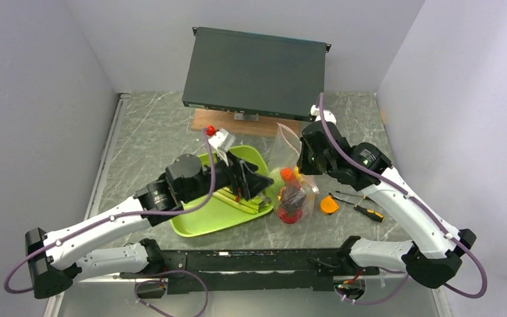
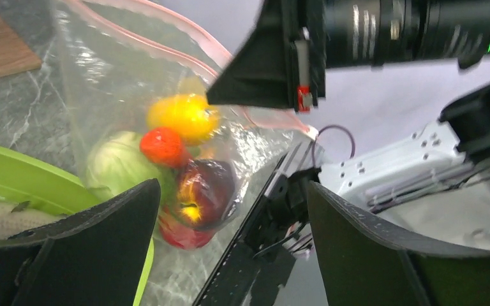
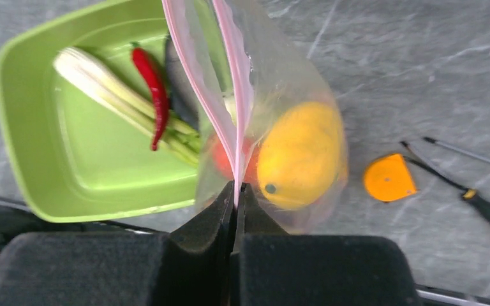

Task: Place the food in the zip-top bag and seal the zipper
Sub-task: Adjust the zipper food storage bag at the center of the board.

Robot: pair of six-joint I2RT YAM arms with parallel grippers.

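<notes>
- Nearest the arm bases, the lime-green tray [image 1: 201, 223] is seen on the tabletop [image 1: 152, 132]. The green stalks [image 3: 121, 102] and the red chilli [image 3: 152, 89] lie in it, so the loading is judged unfinished.
- Over the tray's far side, the left tool [image 2: 233, 191] is held with its fingers spread wide. Nothing is gripped between them, and it is pointed towards the bag.
- Just beside the tray, the zip-top bag [image 1: 288, 148] is hung upright. Whether its filled bottom rests on the tabletop cannot be told.
- Inside it, the yellow fruit [image 2: 182, 116], the red tomato [image 2: 163, 146], the pale cabbage [image 2: 118, 166] and the dark purple bulb [image 2: 207, 188] are seen, heaped together at the bottom.
- The right tool [image 3: 236, 189] is closed tight on the zipper [image 3: 196, 83] at one spot on the mouth, and the bag appears to be carried by that pinch alone.
- A slip is judged the main risk: a push or tug from the left tool, added to the food's weight, could draw the thin strip out of the fingers.
- The two lips of the mouth are seen close together, so a long item such as the stalks could be caught on the rim or left sticking out, and the seal would then be blocked.
- Farther right, the screwdrivers [image 1: 370, 212] and an orange piece [image 1: 330, 205] lie apart from the bag and are not wanted.
</notes>
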